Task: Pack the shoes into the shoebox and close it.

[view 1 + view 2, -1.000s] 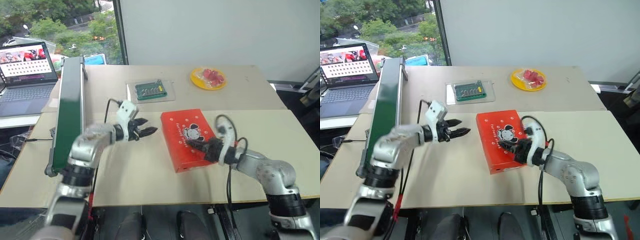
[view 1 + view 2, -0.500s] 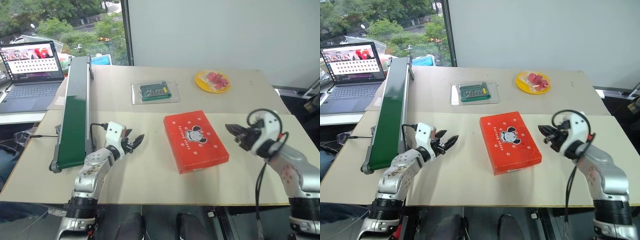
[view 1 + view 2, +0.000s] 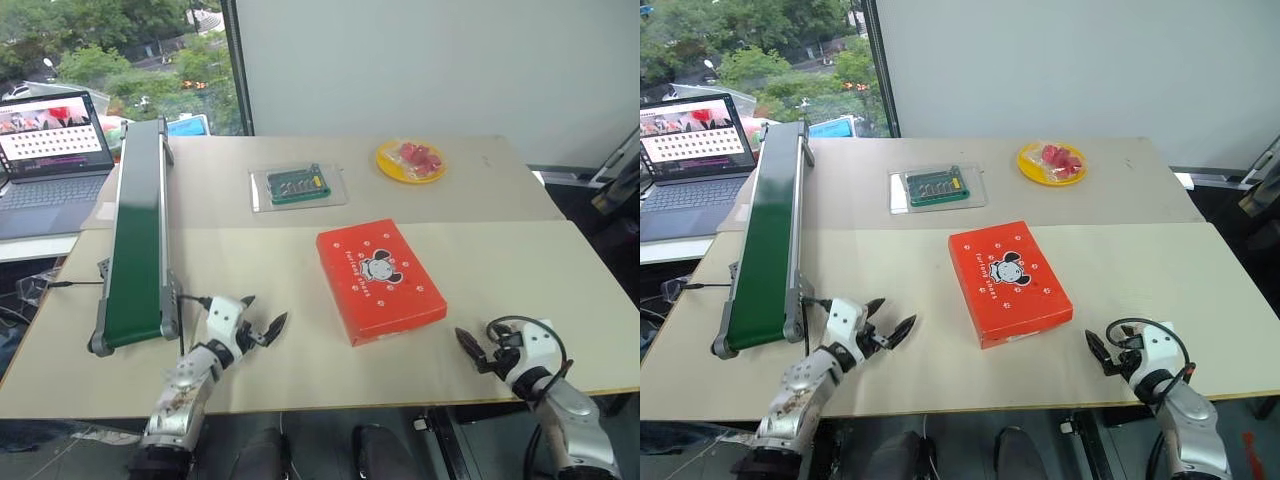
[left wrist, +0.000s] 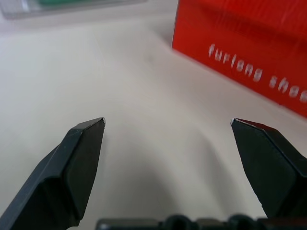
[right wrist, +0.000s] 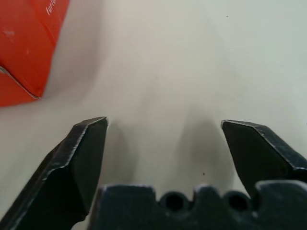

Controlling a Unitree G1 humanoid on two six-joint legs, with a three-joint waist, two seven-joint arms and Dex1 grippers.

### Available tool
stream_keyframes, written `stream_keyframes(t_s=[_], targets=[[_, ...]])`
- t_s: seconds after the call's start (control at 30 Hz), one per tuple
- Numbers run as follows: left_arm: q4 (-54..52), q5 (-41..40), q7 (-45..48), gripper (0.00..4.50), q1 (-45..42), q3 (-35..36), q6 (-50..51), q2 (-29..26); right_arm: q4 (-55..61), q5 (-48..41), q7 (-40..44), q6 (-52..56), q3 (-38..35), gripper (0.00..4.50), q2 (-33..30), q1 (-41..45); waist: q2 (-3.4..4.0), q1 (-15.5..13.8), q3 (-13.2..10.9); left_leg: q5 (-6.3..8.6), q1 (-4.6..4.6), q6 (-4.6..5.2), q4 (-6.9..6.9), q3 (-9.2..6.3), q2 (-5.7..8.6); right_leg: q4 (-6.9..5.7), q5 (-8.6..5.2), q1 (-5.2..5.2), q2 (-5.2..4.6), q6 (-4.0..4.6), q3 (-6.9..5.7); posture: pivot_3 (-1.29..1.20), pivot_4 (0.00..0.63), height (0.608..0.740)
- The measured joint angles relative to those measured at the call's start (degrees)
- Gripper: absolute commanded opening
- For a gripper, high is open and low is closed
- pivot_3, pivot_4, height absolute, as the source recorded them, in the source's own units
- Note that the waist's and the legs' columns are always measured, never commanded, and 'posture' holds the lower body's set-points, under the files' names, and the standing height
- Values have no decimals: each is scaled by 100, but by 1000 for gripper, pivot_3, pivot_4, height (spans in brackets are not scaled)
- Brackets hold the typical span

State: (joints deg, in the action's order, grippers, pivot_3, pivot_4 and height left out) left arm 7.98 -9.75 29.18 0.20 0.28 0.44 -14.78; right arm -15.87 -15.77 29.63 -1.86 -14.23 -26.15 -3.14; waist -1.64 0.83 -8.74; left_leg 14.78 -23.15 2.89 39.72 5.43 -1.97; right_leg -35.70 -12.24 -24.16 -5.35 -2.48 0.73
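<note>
The shoebox [image 3: 380, 280] lies shut and flat in the middle of the table, orange-red, with white paw marks and a cartoon face on its lid. The shoes are out of view. My left gripper [image 3: 266, 310] hovers low near the table's front edge, left of the box and apart from it, open and empty. In its wrist view the left gripper [image 4: 168, 122] points at the box's side [image 4: 249, 43]. My right gripper [image 3: 472, 345] is low at the front right, clear of the box, open and empty. The box's corner [image 5: 24, 48] shows beside the right gripper [image 5: 164, 122].
A long green conveyor belt [image 3: 135, 235] runs along the table's left side, with a laptop [image 3: 50, 150] beyond it. A clear tray with a green board [image 3: 297, 186] and a yellow plate of red pieces [image 3: 410, 158] sit at the back.
Both arms have dropped and drawn back toward the table's front edge. The right gripper left the box's lid, swung right and opened. The left gripper opened wider.
</note>
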Motion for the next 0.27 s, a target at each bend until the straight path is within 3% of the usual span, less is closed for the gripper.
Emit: stream_keyframes(t_s=[0.27], targets=[[185,320,-308,4500,106,-63,-397,81,82,391,-343,-137,208,4455,211,-21,56,7,62,3,9,0,-6,2,-1,-3,-4,2,-3,7,2,0,150,740]])
